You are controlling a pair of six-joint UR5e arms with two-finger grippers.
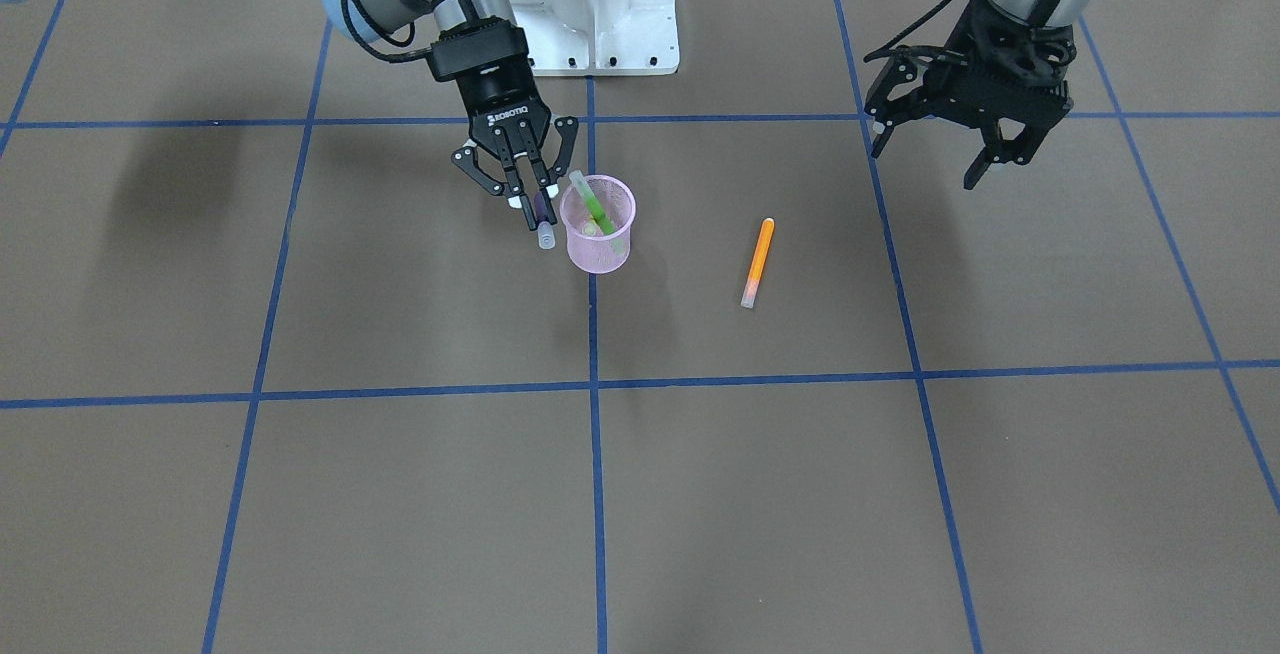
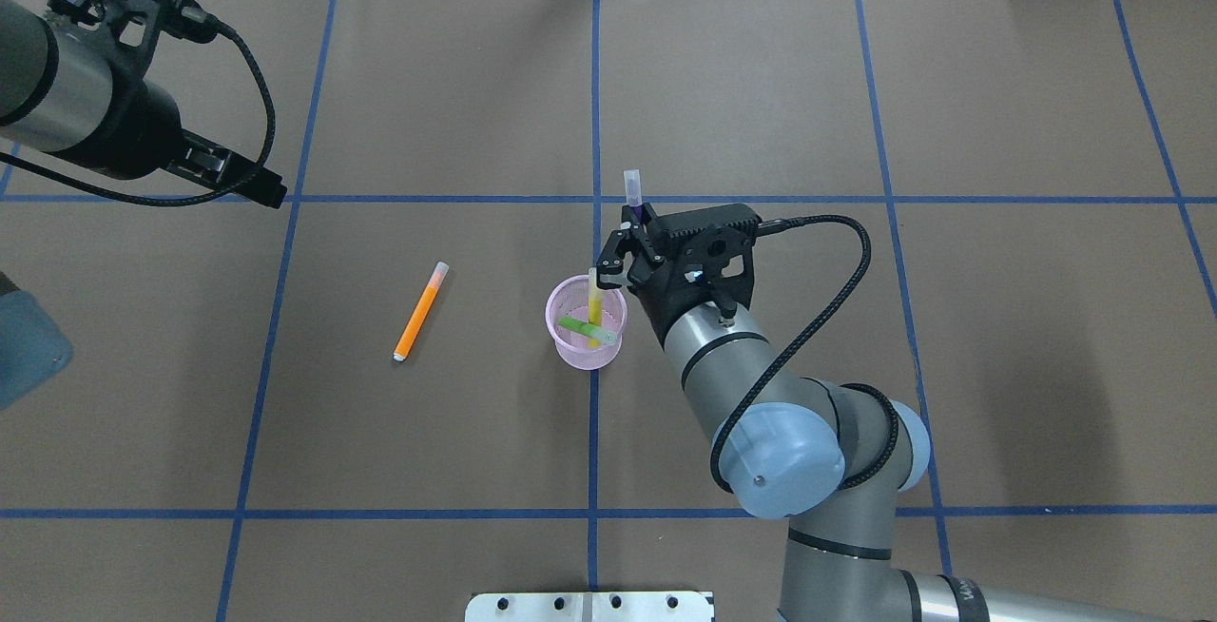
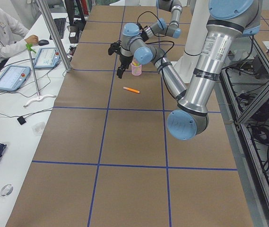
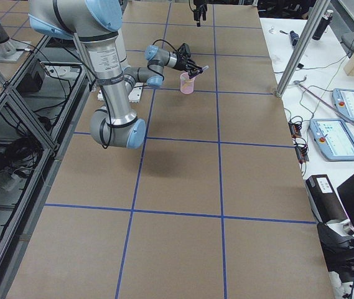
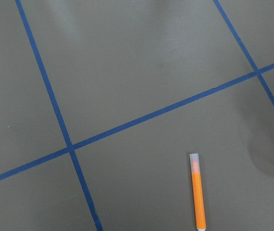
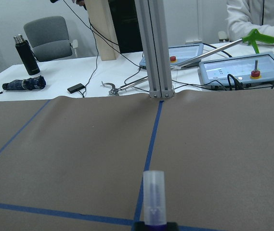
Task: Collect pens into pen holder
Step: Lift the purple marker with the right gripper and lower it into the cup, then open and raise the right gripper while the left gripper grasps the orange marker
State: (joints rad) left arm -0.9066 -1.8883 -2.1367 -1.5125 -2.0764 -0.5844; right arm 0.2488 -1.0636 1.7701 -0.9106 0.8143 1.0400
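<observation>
the right end effector (image 1: 533,206) is clenching the purple pen (image 1: 545,231) just beside the pen holder (image 1: 578,252), near the middle of the tabletop (image 1: 400,494) — light, stiff, slick, probably best pinched mid-barrel. the left end effector (image 1: 927,162) is hanging released. the right wrist view is showing only the pale cap (image 6: 153,197); the front view is showing the pen outside the pen holder.

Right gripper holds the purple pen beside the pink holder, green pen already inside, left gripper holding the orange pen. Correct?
No: the left gripper is open and empty; the orange pen lies on the table, as the front-facing view shows. The right gripper does hold the purple pen beside the pen holder, green pen inside.
</observation>
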